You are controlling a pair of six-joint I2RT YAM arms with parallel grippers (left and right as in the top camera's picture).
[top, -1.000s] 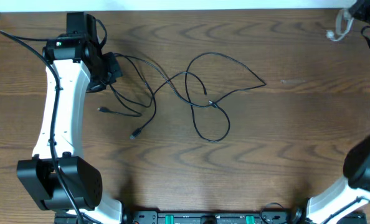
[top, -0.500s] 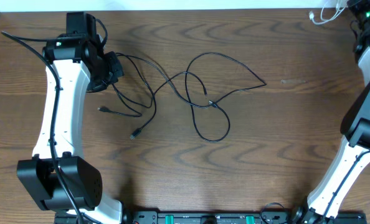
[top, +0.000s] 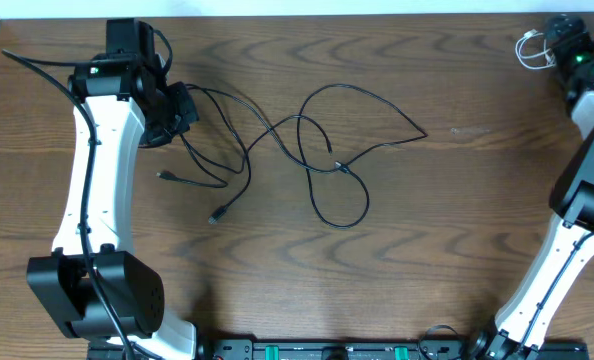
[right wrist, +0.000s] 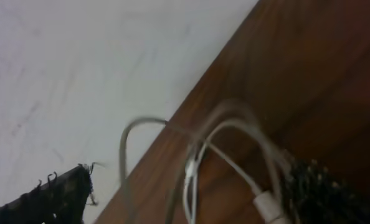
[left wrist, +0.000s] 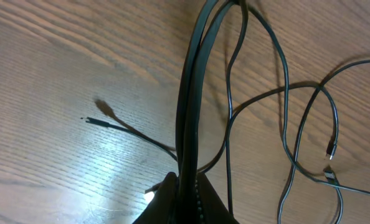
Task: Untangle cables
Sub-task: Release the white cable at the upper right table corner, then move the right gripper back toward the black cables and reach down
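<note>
Bare wood of the table (top: 477, 220) runs open across the right half and along the near side, giving a gripper room to pass. The black cables (top: 342, 167) sprawl in loops over the middle and left, their plug ends loose near the left arm (top: 97, 180), which lies along the left side. At the far right corner the white cable (top: 530, 47) coils by the table's edge, close to the right arm (top: 582, 200).

Brown table (top: 457, 250) with darker grain, black cables (top: 329, 147), one white cable (top: 527, 45)
</note>
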